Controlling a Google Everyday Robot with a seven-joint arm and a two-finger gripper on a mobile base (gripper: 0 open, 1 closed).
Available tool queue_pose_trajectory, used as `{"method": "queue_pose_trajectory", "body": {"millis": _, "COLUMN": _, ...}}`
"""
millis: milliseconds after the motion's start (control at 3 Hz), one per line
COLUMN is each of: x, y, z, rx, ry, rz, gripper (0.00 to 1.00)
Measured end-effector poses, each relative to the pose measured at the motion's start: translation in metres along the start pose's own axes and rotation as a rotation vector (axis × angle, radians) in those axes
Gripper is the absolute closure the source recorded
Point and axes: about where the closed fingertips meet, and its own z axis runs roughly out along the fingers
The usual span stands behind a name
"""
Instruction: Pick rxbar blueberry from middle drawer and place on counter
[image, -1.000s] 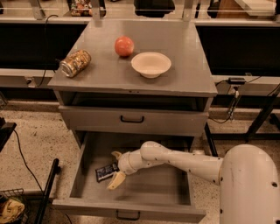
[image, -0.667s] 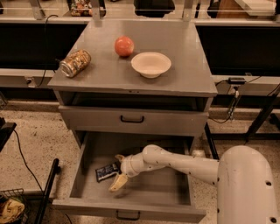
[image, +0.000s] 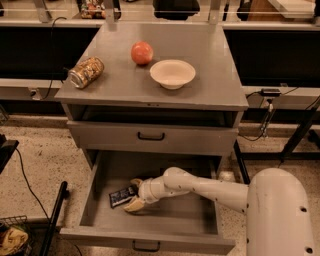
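The rxbar blueberry (image: 120, 196), a small dark flat bar, lies on the floor of the open middle drawer (image: 145, 235), left of centre. My gripper (image: 134, 194) reaches down into the drawer from the right, just right of the bar. Its tan fingers (image: 133, 205) are spread open, and the bar's right end lies at or between the tips. The bar rests flat on the drawer floor. The counter (image: 210, 85) is the grey top of the cabinet above.
On the counter stand a red apple (image: 142, 52), a white bowl (image: 172, 73) and a patterned can (image: 86, 72) lying on its side. A closed drawer front (image: 150, 136) sits above the open drawer. My white arm base (image: 280, 215) is at the lower right.
The arm has shifted only slightly in the drawer, staying by the bar's right end. The bar has not moved.
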Motion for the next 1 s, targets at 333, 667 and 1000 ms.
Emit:
{"method": "queue_pose_trajectory", "body": {"millis": 333, "x": -0.0006, "y": -0.0001, "z": -0.0006, "rx": 0.0, "ry": -0.004, "rz": 0.001, "gripper": 0.63}}
{"method": "queue_pose_trajectory", "body": {"millis": 667, "x": -0.0032, "y": 0.0002, "z": -0.0025, "rx": 0.0, "ry": -0.004, "rz": 0.001, "gripper": 0.86}}
{"method": "queue_pose_trajectory", "body": {"millis": 1000, "x": -0.0039, "y": 0.0003, "z": -0.003, "rx": 0.0, "ry": -0.004, "rz": 0.001, "gripper": 1.0}}
